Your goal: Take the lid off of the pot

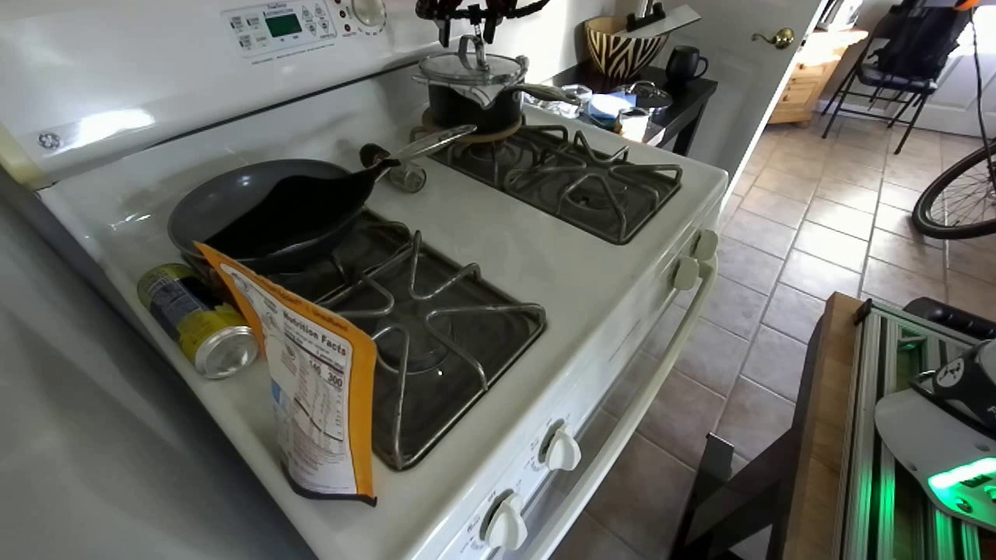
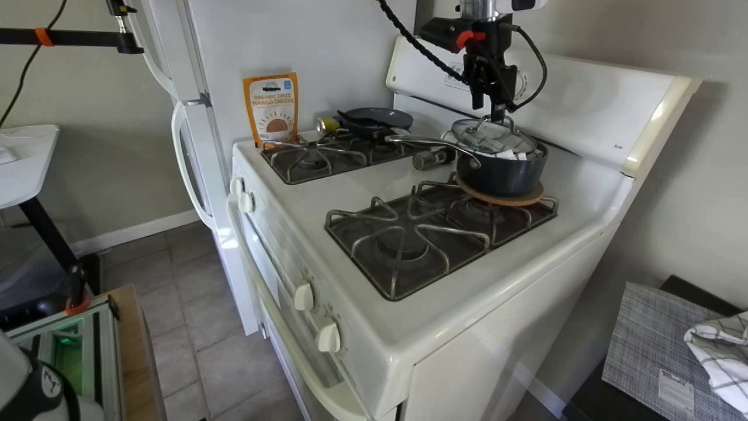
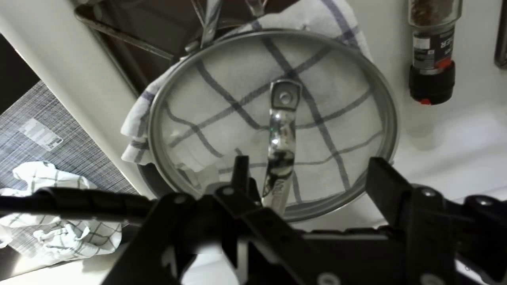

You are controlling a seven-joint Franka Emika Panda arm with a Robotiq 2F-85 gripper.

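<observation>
Jaws parted, nothing gripped, poised above the lid (image 3: 253,114), which sits on the pot (image 2: 497,178) with cloth between. Wrist view, left to right, clock read from the lid's middle: grey woven mat (image 3: 23,130) at nine o'clock, crumpled checked cloth (image 3: 79,245) on it at eight. Draped cloth (image 3: 317,16) shows through the glass, pokes out past the rim from about ten round to one. Next, near fingertip (image 3: 240,172), nine-o'clock side of the jaws; just beside it the metal handle (image 3: 282,138), long axis about twelve to six, its middle toward ten or eleven from the centre of the gap. Far fingertip (image 3: 384,188), three-o'clock side, well apart from the handle. Last, grinder (image 3: 431,59) on the surface (image 3: 390,43) at two. Closing line runs nine to three, straight across the handle: good angle, looks like pre-grasp. Offset is the catch: near fingertip would likely hit first and nudge the lid toward three, so a slight shift toward nine should centre it. Can't tell if the tips reach low enough. Draped cloth might lift too.
</observation>
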